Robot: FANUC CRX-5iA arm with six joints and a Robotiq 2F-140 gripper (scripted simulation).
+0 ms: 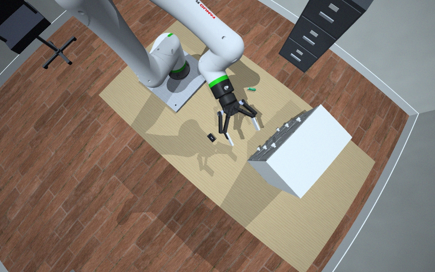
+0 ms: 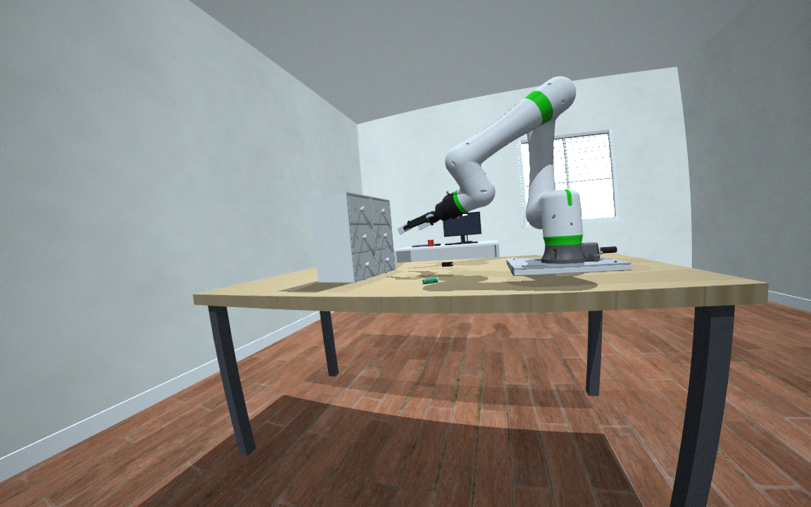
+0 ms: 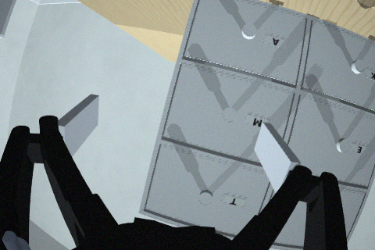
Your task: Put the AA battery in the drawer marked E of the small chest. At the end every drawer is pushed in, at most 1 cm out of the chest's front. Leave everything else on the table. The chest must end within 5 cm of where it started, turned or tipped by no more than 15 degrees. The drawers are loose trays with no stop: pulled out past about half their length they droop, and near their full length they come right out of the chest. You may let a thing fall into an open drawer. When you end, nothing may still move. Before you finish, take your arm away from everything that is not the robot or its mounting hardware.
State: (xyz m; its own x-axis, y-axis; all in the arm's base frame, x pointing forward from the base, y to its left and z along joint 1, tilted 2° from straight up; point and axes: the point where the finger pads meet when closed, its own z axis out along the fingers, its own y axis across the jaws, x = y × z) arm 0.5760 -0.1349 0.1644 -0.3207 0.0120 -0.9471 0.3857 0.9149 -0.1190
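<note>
Nearby, two fingers [image 1: 242,137] [image 2: 413,228] stand spread before the chest [image 1: 308,152] [image 2: 336,239] [image 3: 234,86]. One battery [image 1: 251,89] [image 2: 429,280] lies off its front, near the worktop's [image 1: 333,203] [image 2: 490,303] [image 3: 148,43] edge.

Black two-finger gripper [image 3: 179,123]: open, pale flat pads apart.
Grey rectangular chest front [image 3: 298,91]: labels inverted; drawers A, M, T in one column, K above E beside it.

One chest [image 1: 308,150] [image 2: 336,239] [image 3: 298,90] stood on one table [image 1: 192,169] [image 2: 490,302] [image 3: 148,39], along with one green battery [image 1: 251,89] [image 2: 429,280] and one small black object [image 1: 211,137] [image 2: 447,264] (too small to name). The chest's front had six knobs, and four letters (A, M, T, E) read whole.
</note>
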